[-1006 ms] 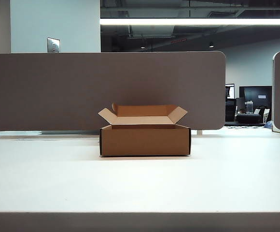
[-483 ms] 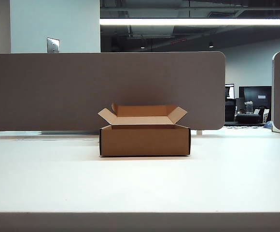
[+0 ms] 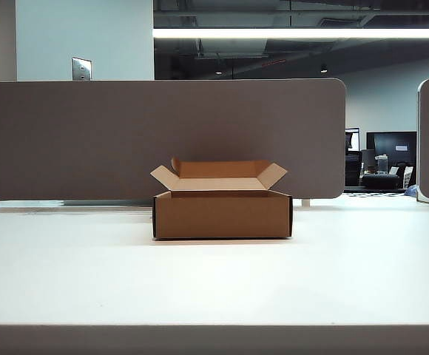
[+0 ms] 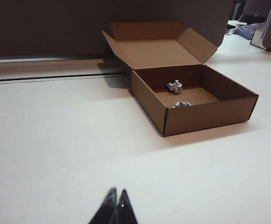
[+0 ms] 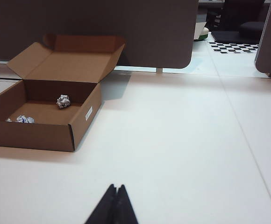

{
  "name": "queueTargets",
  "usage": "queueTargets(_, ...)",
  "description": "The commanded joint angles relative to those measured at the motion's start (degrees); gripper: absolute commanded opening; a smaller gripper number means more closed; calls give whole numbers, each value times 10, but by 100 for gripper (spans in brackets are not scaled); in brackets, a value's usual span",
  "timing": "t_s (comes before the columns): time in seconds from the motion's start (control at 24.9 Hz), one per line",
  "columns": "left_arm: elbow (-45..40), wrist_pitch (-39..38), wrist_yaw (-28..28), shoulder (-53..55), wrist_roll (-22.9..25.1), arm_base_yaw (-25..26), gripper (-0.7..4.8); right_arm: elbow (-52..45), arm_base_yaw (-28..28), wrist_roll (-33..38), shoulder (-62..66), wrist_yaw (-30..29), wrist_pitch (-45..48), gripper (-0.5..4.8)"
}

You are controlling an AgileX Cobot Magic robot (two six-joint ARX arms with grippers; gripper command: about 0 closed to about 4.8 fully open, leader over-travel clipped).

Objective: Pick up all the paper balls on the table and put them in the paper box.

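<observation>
Paper box: the brown cardboard box (image 3: 222, 214) stands on the white worktop (image 3: 214, 281) near the middle of the exterior view, just in front of the grey divider panel (image 3: 163, 133); its flaps are folded open, the rear flap upright and the side flaps splayed outward.
Paper balls: two crumpled wads show on the box floor in the left wrist view, one (image 4: 174, 86) toward the back and one (image 4: 182, 104) half hidden behind the near wall. The right wrist view also shows one wad (image 5: 63, 101) further in and another (image 5: 24, 119) by the near wall, with a white scrap just beside it at the wall's edge; whether that scrap is a third ball cannot be told.
Left gripper: its dark fingers (image 4: 114, 207) are pressed together at the tips, holding nothing, hovering over bare worktop well apart from the box.
Right gripper: its fingers (image 5: 114, 205) are likewise closed tip to tip and empty, over bare worktop well apart from the box.
Exterior view: neither arm shows here.
Box label: a small white sticker (image 5: 88, 112) sits on one outer side wall.
</observation>
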Motion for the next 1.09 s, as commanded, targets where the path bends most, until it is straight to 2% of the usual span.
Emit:
queueTargets(0.04,-16,43,-9,0,-1,2,-6,-16,0,-2,-19,31,19,0)
queueTargets(0.2,-38,43,-25,0,2,2,-6,-47,-1,-2,-18,41,27,0)
queueTargets(0.52,-57,50,-23,0,3,2,-6,-108,0,-2,-18,1,43,0)
queueTargets(1.09,-59,29,-36,0,9,2,-5,-116,0,-17,-18,-10,43,0)
